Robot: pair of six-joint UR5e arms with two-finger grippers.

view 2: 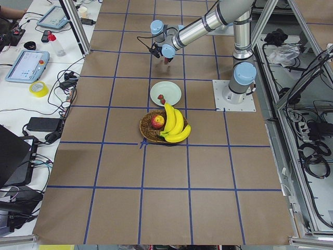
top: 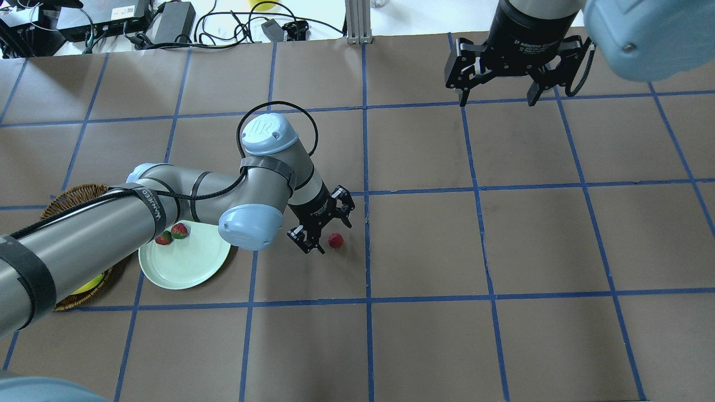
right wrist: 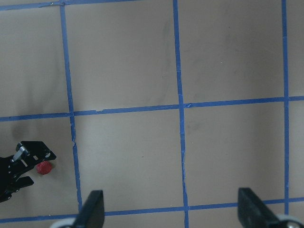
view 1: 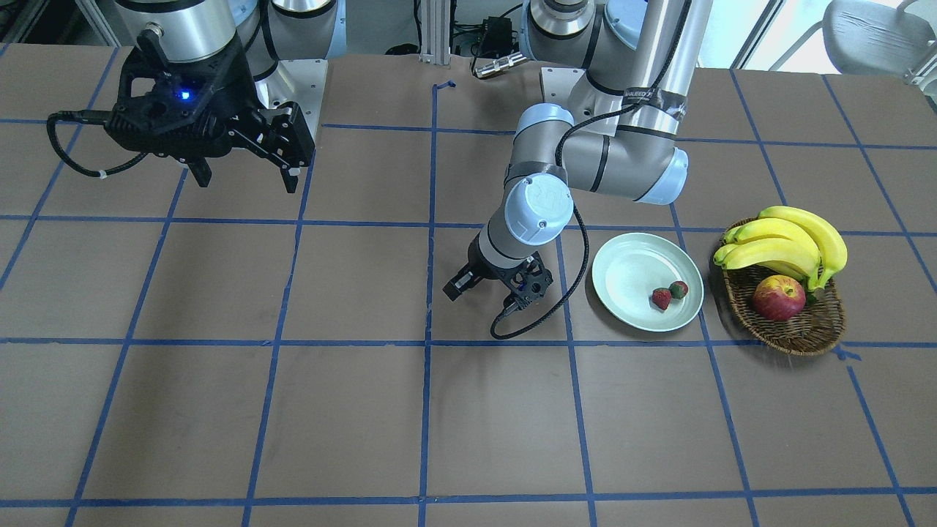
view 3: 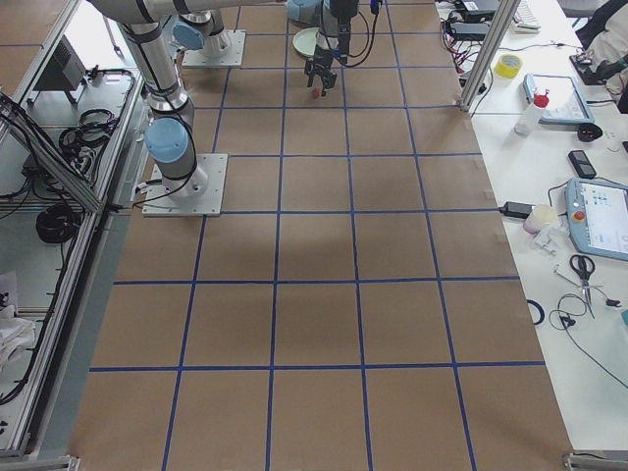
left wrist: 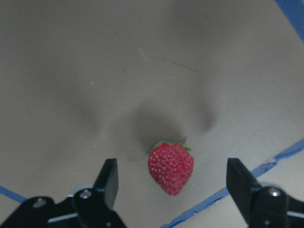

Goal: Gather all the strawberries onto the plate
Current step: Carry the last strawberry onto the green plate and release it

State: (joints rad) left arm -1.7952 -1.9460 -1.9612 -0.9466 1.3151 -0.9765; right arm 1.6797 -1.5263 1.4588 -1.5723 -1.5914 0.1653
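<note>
One strawberry (left wrist: 171,167) lies on the brown surface (top: 503,251), between the spread fingers of the left pincer (top: 328,235). That pincer is released and grasps nothing. Two more strawberries (view 1: 662,298) sit side by side inside the pale green plate (view 1: 629,271), close to its rim. The plate stands near the left pincer, with a wicker basket (view 1: 798,333) just beyond it holding bananas (view 1: 790,241) and an apple (view 1: 779,298). The right pincer (top: 497,99) hangs over the surface well apart from all this, its fingers wide and empty.
</note>
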